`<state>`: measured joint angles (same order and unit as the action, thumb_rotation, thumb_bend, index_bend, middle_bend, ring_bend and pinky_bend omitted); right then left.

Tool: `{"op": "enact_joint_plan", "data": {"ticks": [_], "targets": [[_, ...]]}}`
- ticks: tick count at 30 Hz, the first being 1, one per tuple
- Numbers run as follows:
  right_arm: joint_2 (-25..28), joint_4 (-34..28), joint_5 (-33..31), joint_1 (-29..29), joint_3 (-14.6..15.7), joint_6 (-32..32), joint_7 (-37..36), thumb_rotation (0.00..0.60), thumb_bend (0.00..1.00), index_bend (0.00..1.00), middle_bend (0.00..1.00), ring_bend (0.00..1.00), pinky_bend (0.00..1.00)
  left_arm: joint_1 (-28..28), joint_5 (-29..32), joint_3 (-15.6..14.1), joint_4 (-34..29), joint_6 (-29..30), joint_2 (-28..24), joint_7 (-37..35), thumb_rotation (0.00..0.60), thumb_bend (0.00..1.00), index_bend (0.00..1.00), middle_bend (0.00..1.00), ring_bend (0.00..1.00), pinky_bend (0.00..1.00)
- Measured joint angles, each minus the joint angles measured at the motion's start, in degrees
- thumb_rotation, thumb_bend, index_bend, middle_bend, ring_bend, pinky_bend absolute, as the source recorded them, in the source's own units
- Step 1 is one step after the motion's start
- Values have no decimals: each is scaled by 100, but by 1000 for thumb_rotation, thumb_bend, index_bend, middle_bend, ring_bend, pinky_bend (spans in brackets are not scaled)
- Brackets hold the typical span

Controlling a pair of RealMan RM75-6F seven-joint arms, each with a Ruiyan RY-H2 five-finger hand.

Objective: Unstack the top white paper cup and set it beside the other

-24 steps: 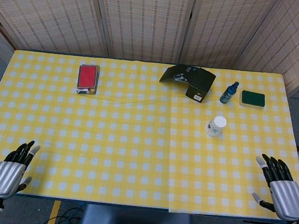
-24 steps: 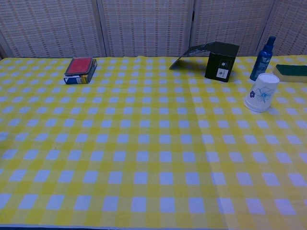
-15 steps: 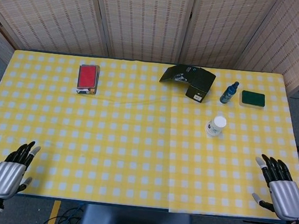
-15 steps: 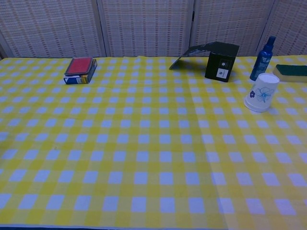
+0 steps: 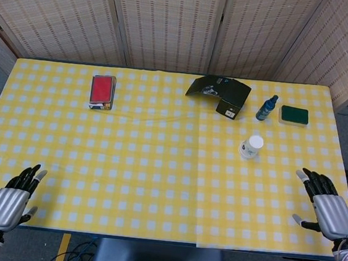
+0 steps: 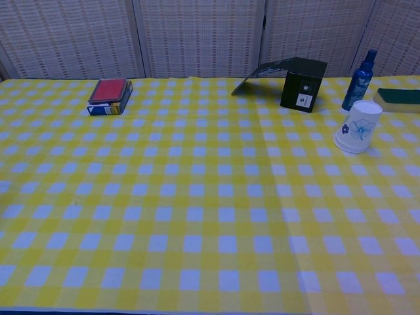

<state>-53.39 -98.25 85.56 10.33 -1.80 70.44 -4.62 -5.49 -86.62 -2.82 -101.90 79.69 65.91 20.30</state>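
- Table: the yellow checked cloth covers it, and both hands sit at its near edge, well apart from every object.
- Right hand: it has shifted forward and slightly inward from its place a moment ago. Its fingers are spread, its thumb is out to the side, and it holds nothing. This reads as the start of a reach toward the cups, so the task is only just under way.
- Left hand: unchanged at the near left corner. Its fingers lie close together and only slightly fanned, and it holds nothing.
- Black box, red-topped box, green sponge and blue bottle: all unmoved along the far side.
- Paper cup stack: undisturbed on the right half of the table, just in front of the bottle and ahead of the right hand. It stands inverted, with the wide mouth on the cloth and the closed base up, so the long axis runs near vertical, leaning slightly. The seam between the two cups cannot be made out. Judgement: the top cup has to lift upward along that axis.
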Motion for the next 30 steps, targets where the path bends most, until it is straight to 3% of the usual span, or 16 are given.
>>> {"op": "enact_joint_plan", "data": {"ticks": [6,14,20,30], "targets": [[308,-52,-842,831,-371,-1408,-263,600,185,4,0,0,0,10,71,34,13,26,-56,-44,600,317,42,0,0,228],[311,308,-2101,2013,-817,-2956,-233,600,200,47,0,0,0,-23,175,77,37,-54,-80,-162,600,317,42,0,0,228],[199,587,-2768,2595,-911,-3596,50,600,207,102,0,0,0,-60,233,116,81,-91,-102,-262,600,317,42,0,0,228],[-124,986,-3552,3246,-801,-4059,446,600,208,117,0,0,0,-57,263,124,78,-72,-123,-287,600,317,42,0,0,229]]}}
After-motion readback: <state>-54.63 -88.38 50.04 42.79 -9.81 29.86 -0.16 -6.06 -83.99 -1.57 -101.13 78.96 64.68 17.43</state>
